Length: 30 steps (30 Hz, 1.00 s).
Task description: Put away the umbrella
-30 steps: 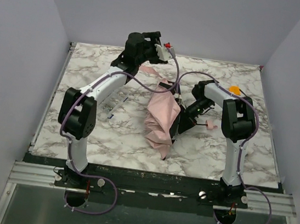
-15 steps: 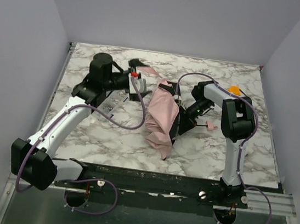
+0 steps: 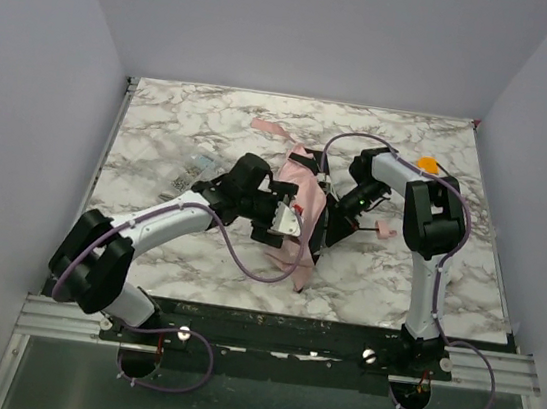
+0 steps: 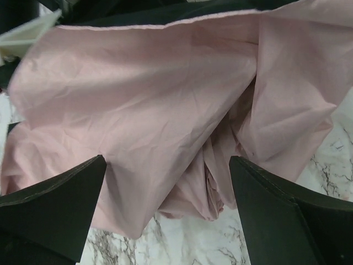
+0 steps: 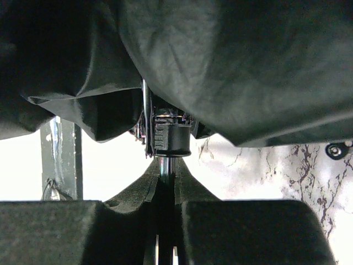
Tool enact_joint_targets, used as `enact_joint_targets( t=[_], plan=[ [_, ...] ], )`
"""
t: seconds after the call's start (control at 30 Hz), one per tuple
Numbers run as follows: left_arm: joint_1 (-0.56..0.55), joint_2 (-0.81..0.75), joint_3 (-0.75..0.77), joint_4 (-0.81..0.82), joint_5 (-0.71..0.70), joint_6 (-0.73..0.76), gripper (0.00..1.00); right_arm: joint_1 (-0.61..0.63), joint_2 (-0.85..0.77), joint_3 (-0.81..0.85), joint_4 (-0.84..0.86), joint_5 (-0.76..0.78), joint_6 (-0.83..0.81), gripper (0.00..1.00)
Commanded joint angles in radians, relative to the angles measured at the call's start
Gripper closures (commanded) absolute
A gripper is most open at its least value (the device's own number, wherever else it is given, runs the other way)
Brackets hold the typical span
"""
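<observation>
Two arms at the umbrella (image 3: 301,190), the left one newly arrived.
Left gripper (image 3: 287,224) was up at the far side of the table 1 s ago. It now sits low against the canopy (image 4: 138,94), near side, with fingers (image 4: 66,204) spread wide and thin crumpled pink fabric between them, not pinched. Umbrella lies mid-table on the marble-pattern top (image 3: 162,129), panels loose and creased, dark underside facing right. Right gripper (image 5: 165,190), unmoved, is clamped on the slim metal shaft (image 5: 165,164) just below a black ribbed collar (image 5: 170,138).
</observation>
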State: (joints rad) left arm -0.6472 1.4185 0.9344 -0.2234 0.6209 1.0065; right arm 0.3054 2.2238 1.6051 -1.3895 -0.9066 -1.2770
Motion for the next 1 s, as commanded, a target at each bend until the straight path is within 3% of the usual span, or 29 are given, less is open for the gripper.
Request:
enact_joint_targets(
  t=[0.0, 0.1, 0.23, 0.33, 0.47, 0.67, 0.83, 0.97],
  plan=[
    [-0.033, 0.115, 0.031, 0.027, -0.154, -0.002, 0.01, -0.005, 0.007, -0.002, -0.029, 0.012, -0.017, 0.85],
    [-0.057, 0.177, 0.029, 0.023, -0.229, 0.030, 0.10, -0.009, -0.012, -0.002, -0.023, 0.012, -0.019, 0.76],
    [-0.077, 0.240, 0.082, -0.063, -0.286, 0.039, 0.35, -0.041, -0.074, 0.017, -0.023, -0.011, -0.022, 0.62],
    [-0.082, 0.272, 0.135, -0.135, -0.282, 0.042, 0.47, -0.072, -0.127, 0.047, -0.032, -0.031, -0.027, 0.55],
    [-0.092, 0.287, 0.145, -0.152, -0.294, 0.045, 0.48, -0.104, -0.220, 0.062, -0.031, -0.044, -0.040, 0.47],
    [-0.092, 0.272, 0.148, -0.138, -0.282, 0.019, 0.42, -0.118, -0.395, 0.014, -0.031, -0.129, -0.110, 0.46],
    [-0.088, 0.237, 0.194, -0.106, -0.282, -0.140, 0.28, -0.074, -0.524, -0.165, -0.019, -0.332, -0.236, 0.47],
    [-0.068, 0.160, 0.211, -0.083, -0.239, -0.241, 0.17, -0.030, -0.572, -0.248, 0.110, -0.351, -0.129, 0.48]
  ],
)
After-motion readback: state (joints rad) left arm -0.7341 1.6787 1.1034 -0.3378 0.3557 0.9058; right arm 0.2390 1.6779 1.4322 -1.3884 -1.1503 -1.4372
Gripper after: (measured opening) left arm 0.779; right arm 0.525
